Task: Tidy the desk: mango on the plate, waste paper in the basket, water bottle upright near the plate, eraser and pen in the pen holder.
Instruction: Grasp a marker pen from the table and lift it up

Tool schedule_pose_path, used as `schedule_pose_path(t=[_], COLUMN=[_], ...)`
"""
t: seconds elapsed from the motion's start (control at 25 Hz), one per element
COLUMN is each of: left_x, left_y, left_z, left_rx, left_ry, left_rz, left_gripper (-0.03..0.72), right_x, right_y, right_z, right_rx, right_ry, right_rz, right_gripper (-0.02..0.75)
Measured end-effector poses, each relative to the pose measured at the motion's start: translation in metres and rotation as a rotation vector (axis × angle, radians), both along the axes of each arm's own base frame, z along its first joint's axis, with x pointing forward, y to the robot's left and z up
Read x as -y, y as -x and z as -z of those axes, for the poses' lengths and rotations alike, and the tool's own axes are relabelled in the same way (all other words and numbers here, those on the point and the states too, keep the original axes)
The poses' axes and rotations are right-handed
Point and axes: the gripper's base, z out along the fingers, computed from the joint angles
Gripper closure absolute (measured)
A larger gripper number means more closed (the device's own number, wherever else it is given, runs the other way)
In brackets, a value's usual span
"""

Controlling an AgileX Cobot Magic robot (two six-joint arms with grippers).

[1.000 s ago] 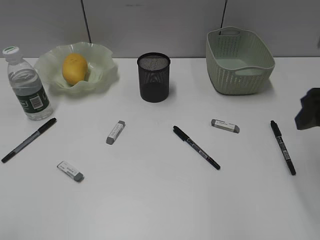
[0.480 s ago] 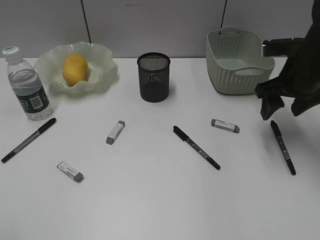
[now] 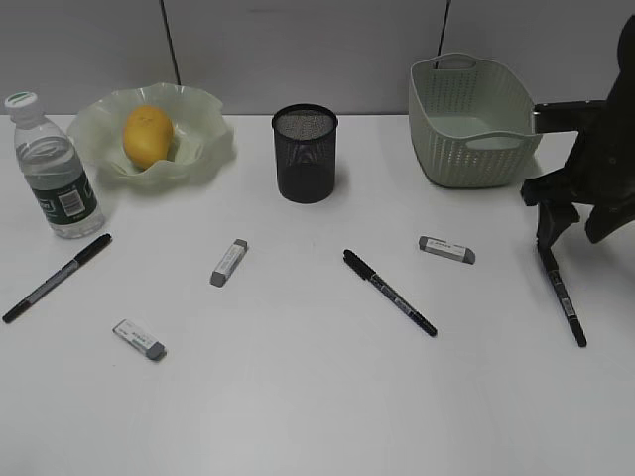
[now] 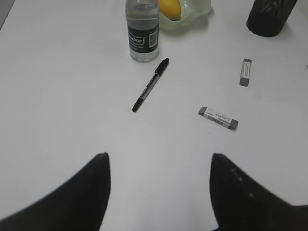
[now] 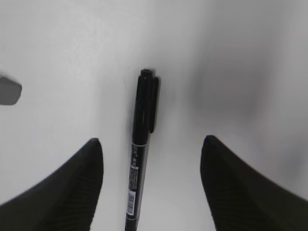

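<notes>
My right gripper (image 3: 549, 243) is open and low over the top end of the rightmost black pen (image 3: 568, 302). In the right wrist view that pen (image 5: 140, 144) lies between the open fingers (image 5: 151, 140). My left gripper (image 4: 159, 156) is open and empty above bare desk. The mango (image 3: 148, 135) lies in the wavy green plate (image 3: 203, 139). The water bottle (image 3: 55, 178) stands upright beside the plate. The black mesh pen holder (image 3: 306, 154) stands at centre back and the green basket (image 3: 474, 124) at back right. No waste paper is in view.
Two more pens (image 3: 57, 278) (image 3: 389, 292) and three erasers (image 3: 229, 262) (image 3: 140, 339) (image 3: 446, 250) lie on the white desk (image 3: 298, 397). The left wrist view shows the bottle (image 4: 143, 33), a pen (image 4: 150, 84) and two erasers (image 4: 218, 118) (image 4: 245, 72).
My right arm came in from the right edge, swung over the desk and dropped its open gripper onto the rightmost pen's top end. Nothing on the desk has moved.
</notes>
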Motion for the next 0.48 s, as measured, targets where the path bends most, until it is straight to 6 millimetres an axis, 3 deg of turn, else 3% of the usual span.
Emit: schedule_pose_path(t=[0.2, 0.48], left_x=[0.0, 0.0], left_y=[0.0, 0.0], left_z=[0.0, 0.0], left_rx=[0.0, 0.0], left_ry=[-0.001, -0.001], left_rz=[0.0, 0.0], left_gripper=[0.198, 0.198], right_x=[-0.001, -0.003], right_y=[-0.004, -0.009], right_z=[0.023, 0.037], right_rx=[-0.05, -0.058], right_ry=[-0.005, -0.014], right_rz=[-0.009, -0.003], right_gripper=[0.288, 0.355])
